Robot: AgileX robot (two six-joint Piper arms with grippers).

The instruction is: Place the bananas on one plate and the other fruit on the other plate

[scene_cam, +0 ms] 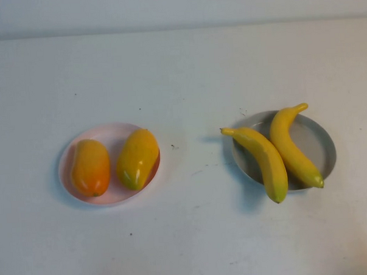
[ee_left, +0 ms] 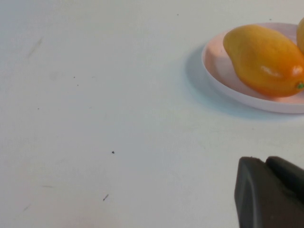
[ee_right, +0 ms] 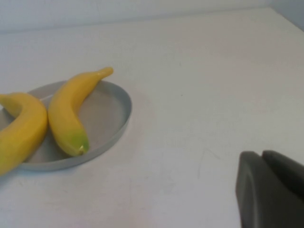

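Two yellow bananas point(scene_cam: 265, 159) point(scene_cam: 291, 147) lie side by side on the grey-blue plate point(scene_cam: 319, 145) at the right; one overhangs the plate's near rim. The orange fruit point(scene_cam: 90, 167) and the yellow fruit with a greenish tip point(scene_cam: 137, 158) lie on the pale pink plate point(scene_cam: 110, 134) at the left. Neither arm shows in the high view. My left gripper point(ee_left: 267, 162) is shut and empty above bare table, away from the pink plate point(ee_left: 223, 76) and orange fruit point(ee_left: 266, 59). My right gripper point(ee_right: 262, 156) is shut and empty, away from the grey plate point(ee_right: 111, 109) and bananas point(ee_right: 71, 109).
The white table point(scene_cam: 194, 234) carries only the two plates, with a wide bare gap between them. Its far edge meets a pale wall point(scene_cam: 178, 10).
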